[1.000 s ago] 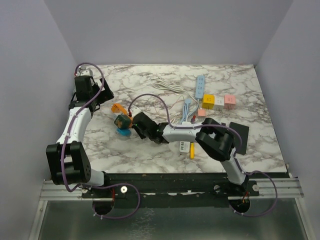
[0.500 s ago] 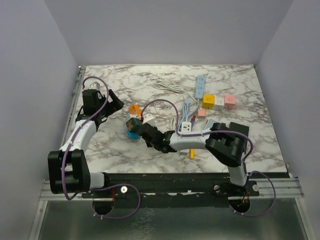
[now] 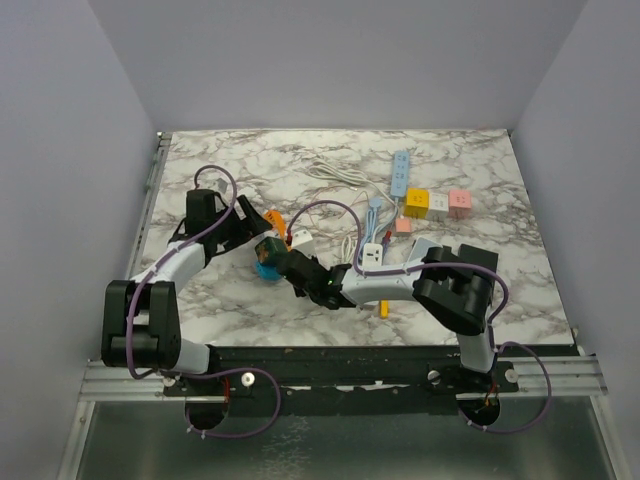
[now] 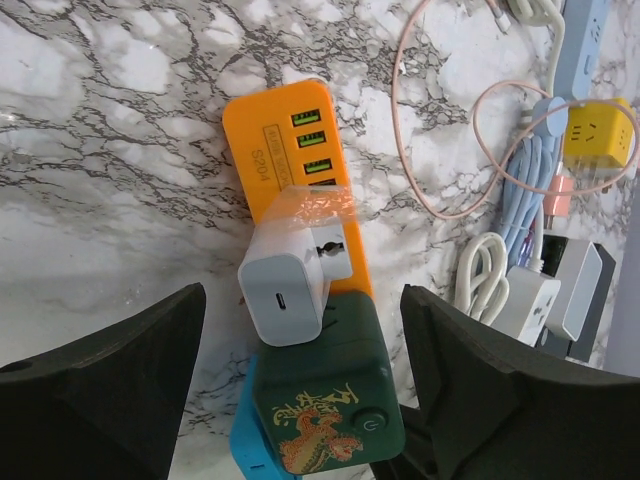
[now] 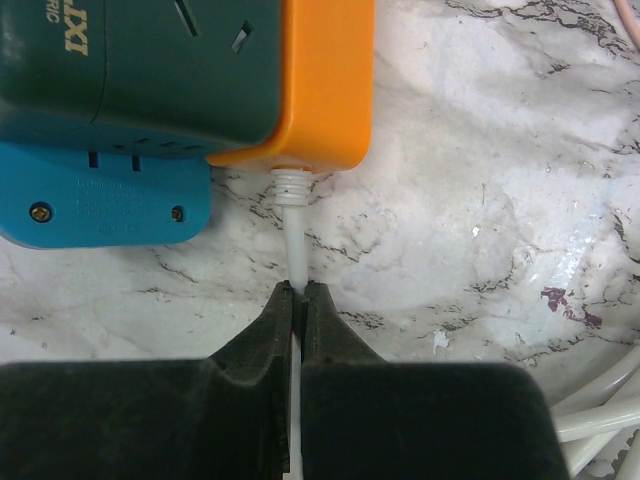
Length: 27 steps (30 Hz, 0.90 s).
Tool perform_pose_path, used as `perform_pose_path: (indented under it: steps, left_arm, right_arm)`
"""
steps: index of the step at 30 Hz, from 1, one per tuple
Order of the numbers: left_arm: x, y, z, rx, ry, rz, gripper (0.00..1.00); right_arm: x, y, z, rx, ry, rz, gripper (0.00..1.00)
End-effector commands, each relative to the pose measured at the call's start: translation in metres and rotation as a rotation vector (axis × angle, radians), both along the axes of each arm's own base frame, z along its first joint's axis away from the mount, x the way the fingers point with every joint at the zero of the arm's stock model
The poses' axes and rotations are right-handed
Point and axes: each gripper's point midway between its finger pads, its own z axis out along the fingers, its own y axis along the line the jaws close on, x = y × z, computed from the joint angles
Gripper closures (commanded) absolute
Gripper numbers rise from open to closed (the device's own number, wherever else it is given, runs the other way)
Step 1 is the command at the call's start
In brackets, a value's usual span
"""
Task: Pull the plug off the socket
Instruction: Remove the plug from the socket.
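Where right claw (image 5: 297, 292) grips, cord (image 5: 293, 235) hidden, plug (image 4: 288, 285) prongs unseen.

Seen from the left wrist, the green adapter (image 4: 320, 420) and the blue block (image 4: 245, 455) beside it are being cut off by the bottom edge. The near end of the orange power strip (image 4: 285, 150) is being covered by them and by the white plug (image 4: 290, 285), and the dark fingers (image 4: 100, 400) of the left gripper (image 4: 300, 300) are being cropped at both lower corners. Seen from the right wrist, the white cord (image 5: 293, 235) is being hidden between the pinched fingertips of the right gripper (image 5: 297, 300), and the adapter's lettering is being clipped by the top edge.
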Motion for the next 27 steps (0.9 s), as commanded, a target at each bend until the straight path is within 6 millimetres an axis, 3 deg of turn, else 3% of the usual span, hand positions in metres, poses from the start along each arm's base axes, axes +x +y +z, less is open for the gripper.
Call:
perform_pose_path:
  steps: [1,5,23,27]
  left_arm:
    - [0.003,-0.012,0.005,-0.039,-0.017,-0.055,0.2]
    - [0.003,-0.016,-0.001,-0.044,0.003,-0.068,0.32]
    - [0.004,-0.015,-0.017,-0.04,0.052,-0.06,0.49]
    - [0.003,-0.018,-0.02,-0.042,0.064,-0.071,0.61]
  right_arm:
    - [-0.005,-0.012,-0.002,-0.027,0.001,-0.03,0.99]
    - [-0.005,-0.011,-0.002,-0.026,0.001,-0.027,0.99]
    - [-0.006,-0.01,-0.001,-0.021,0.0,-0.018,0.99]
    - [-0.006,-0.008,-0.001,-0.015,0.0,-0.012,0.99]
